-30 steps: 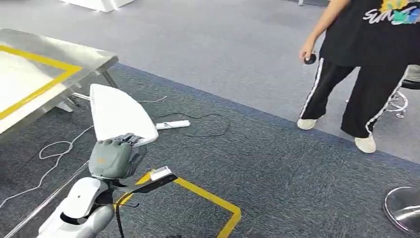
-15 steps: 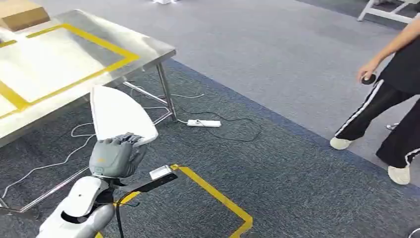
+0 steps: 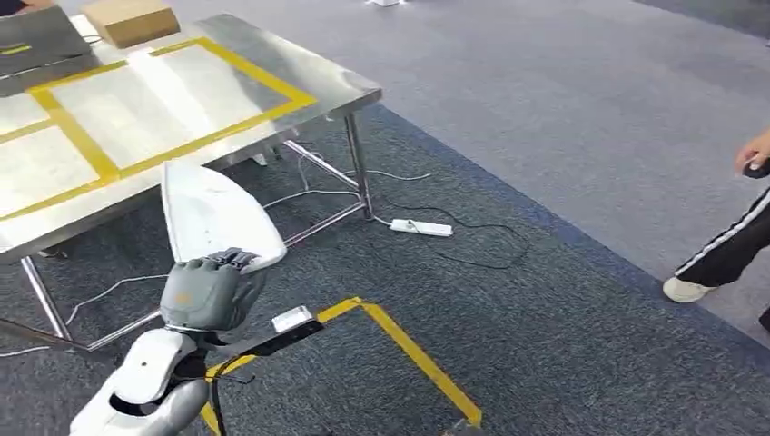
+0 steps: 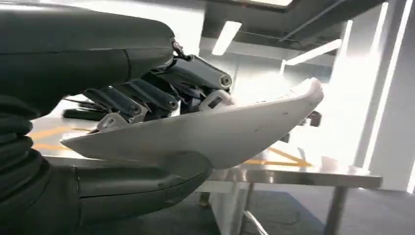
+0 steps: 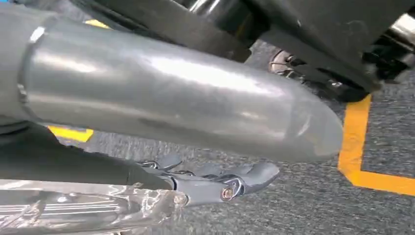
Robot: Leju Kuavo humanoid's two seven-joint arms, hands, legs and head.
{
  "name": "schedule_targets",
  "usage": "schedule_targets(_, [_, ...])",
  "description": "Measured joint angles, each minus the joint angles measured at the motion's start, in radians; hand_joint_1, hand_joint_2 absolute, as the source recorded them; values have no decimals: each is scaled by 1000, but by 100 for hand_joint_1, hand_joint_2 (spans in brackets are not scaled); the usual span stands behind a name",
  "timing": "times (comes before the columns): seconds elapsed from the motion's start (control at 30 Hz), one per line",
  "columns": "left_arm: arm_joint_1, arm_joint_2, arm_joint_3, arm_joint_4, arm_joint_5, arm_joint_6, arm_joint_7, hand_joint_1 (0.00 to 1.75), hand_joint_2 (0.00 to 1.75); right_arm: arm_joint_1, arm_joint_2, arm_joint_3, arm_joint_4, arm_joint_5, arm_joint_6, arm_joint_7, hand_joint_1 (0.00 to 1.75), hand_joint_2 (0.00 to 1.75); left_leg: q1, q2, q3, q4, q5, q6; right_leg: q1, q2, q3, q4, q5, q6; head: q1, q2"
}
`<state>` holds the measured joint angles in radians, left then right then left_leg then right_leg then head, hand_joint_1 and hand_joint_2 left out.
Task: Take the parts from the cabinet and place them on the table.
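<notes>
The left hand [image 3: 211, 289] was closed on the near, broad end of a white panel [image 3: 213, 213], thumb beneath and fingers [image 4: 147, 95] above. It was judged light, stiff and smooth, so slippery; the grip was best kept there. The steel surface [image 3: 300, 68] lay beyond. The right hand [image 5: 230, 183] hung with fingers loosely extended, nothing held.

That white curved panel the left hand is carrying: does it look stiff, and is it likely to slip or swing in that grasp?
The white panel probably is stiff: it juts well past the left hand without drooping. It looks thin, so likely light for its size. Its surface seems smooth and it is held near one end between thumb and fingers, so it could pivot or slide if jolted.
</notes>
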<state>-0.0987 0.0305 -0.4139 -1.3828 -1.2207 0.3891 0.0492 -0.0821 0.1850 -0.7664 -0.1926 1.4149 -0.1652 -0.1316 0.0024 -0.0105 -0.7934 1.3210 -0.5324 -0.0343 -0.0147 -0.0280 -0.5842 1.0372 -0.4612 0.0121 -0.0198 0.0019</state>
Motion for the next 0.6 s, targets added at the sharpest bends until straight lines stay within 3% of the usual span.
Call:
schedule_targets(0.03, [2,0,0,0,0,0,1,162,175,-1,0,0,0,0,0,0,0,0,0,0,4,-7,17,0,0,-12,1,0,-1,0,-1,0])
schedule_targets(0.07, [2,1,1,0,0,0,1,162,175,-3,0,0,0,0,0,0,0,0,0,1,25,-49,50,2,1,-25,2,0,-3,1,0,0])
schedule_targets(0.1, [2,1,1,0,0,0,2,162,175,-3,0,0,0,0,0,0,0,0,-1,9,68,-128,93,6,1,-37,6,0,-5,4,-1,0])
schedule_targets(0.13, [1,1,1,0,0,2,2,162,175,-4,0,0,0,0,0,0,0,0,-4,34,117,-214,129,12,1,-48,10,0,-7,7,-1,0])
schedule_targets(0.17, [0,0,1,0,0,2,3,162,175,-4,0,0,0,0,0,0,0,0,-10,92,161,-282,142,19,7,-56,14,0,-11,12,-1,0])
schedule_targets(0.2, [-5,-1,1,0,0,2,3,162,175,-4,0,0,0,0,0,0,0,0,-17,95,171,-314,126,22,15,-65,13,6,-19,20,-3,0])
schedule_targets(0.3, [1,0,2,0,0,2,7,162,175,-7,0,0,0,0,0,0,0,0,-16,55,164,-311,127,34,16,-103,29,-8,-22,33,5,0])
schedule_targets(0.33, [1,0,2,0,0,3,7,162,175,-8,0,0,0,0,0,0,0,0,-7,40,170,-317,132,42,15,-112,30,-7,-28,41,3,0])
schedule_targets(0.37, [1,0,2,-1,-2,3,7,162,175,-10,0,0,0,0,0,0,0,0,-4,29,172,-319,132,45,12,-62,25,11,-42,48,7,0])
schedule_targets(0.4, [-2,-1,2,-1,-3,5,7,162,175,-11,0,0,0,0,0,0,0,0,-2,19,172,-319,132,50,9,-17,0,68,-77,48,11,0])
schedule_targets(0.47, [-1,-2,2,-1,-5,5,7,162,175,-8,0,0,0,0,2,0,0,0,-2,-6,171,-319,132,55,9,18,-80,229,-146,50,18,0])
schedule_targets(0.5, [1,-2,2,0,-5,5,7,162,175,-4,0,0,0,0,2,0,0,0,-3,-22,171,-319,132,55,10,23,-117,292,-161,50,18,0])
schedule_targets(0.53, [2,-2,2,0,-5,5,8,162,175,-1,0,0,0,0,2,0,0,0,-4,-37,172,-319,132,55,11,25,-131,303,-150,48,18,0])
schedule_targets(0.57, [2,-2,2,0,-5,5,8,162,175,-1,0,0,0,0,2,0,0,0,-3,-54,172,-318,132,55,11,26,-123,269,-115,46,19,0])
schedule_targets(0.6, [2,-2,2,0,-6,5,8,162,175,-2,0,0,0,0,2,0,0,0,-3,-69,173,-318,132,54,11,30,-95,196,-66,43,19,0])
